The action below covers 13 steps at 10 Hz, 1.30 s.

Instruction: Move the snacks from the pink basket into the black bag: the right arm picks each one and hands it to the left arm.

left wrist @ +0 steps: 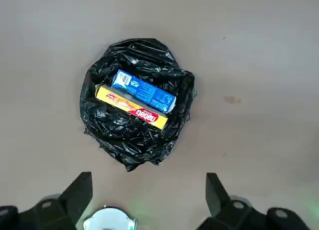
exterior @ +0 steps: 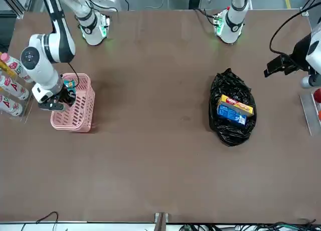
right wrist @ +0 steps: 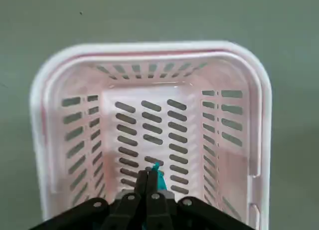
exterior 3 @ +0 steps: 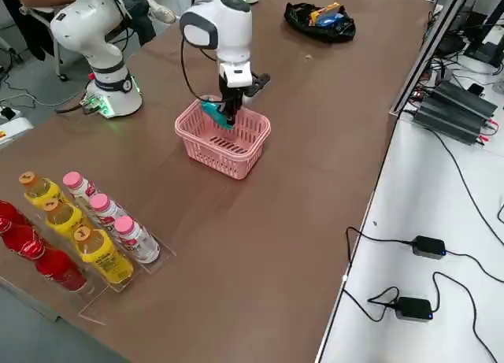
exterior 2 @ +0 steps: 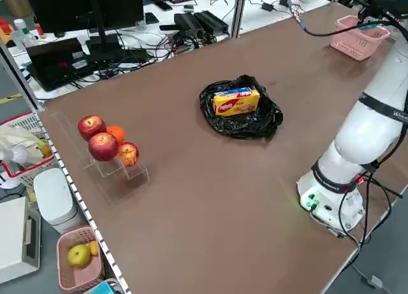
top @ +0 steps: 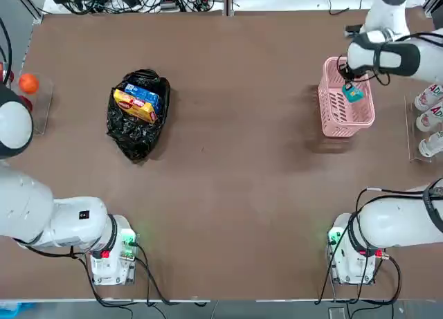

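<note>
The small teal snack hangs pinched between the closed fingers of the right gripper, just above the pink basket, whose slotted floor shows bare beneath it. The right arm reaches over the basket from the table's far right corner, its gripper pointing straight down. The blue pack and the yellow-orange pack lie side by side in the black bag, well apart from the basket on the table's left half. The left gripper hovers above the bag with its fingers spread wide and nothing between them. A broad stretch of brown table lies open between bag and basket.
</note>
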{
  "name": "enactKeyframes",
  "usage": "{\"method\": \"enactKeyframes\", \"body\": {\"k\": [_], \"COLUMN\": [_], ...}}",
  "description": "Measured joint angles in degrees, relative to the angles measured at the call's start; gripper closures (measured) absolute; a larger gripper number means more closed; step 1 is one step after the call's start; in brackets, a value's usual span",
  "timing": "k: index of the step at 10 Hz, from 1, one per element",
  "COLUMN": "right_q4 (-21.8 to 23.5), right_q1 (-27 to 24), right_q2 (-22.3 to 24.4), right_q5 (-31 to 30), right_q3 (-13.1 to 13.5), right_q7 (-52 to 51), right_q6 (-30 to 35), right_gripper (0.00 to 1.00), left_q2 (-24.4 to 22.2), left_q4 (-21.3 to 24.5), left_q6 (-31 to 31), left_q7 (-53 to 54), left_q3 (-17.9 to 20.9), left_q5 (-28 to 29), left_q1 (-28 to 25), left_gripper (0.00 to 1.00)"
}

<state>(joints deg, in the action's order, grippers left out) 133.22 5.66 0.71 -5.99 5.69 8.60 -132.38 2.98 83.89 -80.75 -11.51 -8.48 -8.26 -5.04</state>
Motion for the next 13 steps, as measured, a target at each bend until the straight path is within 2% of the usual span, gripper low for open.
{"method": "enactKeyframes", "body": {"k": [2, 5, 7, 10, 13], "right_q4": [-3.8, -7.5, -10.7, -13.5, -15.7], "right_q1": [0.4, 0.8, 1.7, 3.8, 9.4], "right_q2": [0.0, 0.0, 0.0, -0.2, -1.1], "right_q5": [3.6, 10.3, 16.0, 21.9, 26.8], "right_q3": [0.0, 0.0, 0.0, 0.0, -0.2], "right_q7": [0.0, 0.0, 0.6, 7.2, 18.0], "right_q6": [5.0, 10.5, 15.2, 18.4, 18.4], "right_gripper": [0.99, 0.99, 0.99, 0.99, 0.99], "left_q2": [0.0, 0.6, 2.5, 5.0, 6.5], "left_q4": [0.0, 0.2, 0.3, 0.3, 0.3], "left_q6": [0.0, 0.0, -1.2, -7.9, -13.9], "left_q7": [-4.1, -17.6, -25.8, -36.3, -38.8], "left_q3": [0.0, -0.2, -1.4, -4.5, -5.7], "left_q5": [-2.9, -8.8, -12.3, -15.4, -18.0], "left_q1": [0.0, 0.8, 1.5, 3.9, 7.3], "left_gripper": [0.00, 0.00, 0.00, 0.00, 0.00]}}
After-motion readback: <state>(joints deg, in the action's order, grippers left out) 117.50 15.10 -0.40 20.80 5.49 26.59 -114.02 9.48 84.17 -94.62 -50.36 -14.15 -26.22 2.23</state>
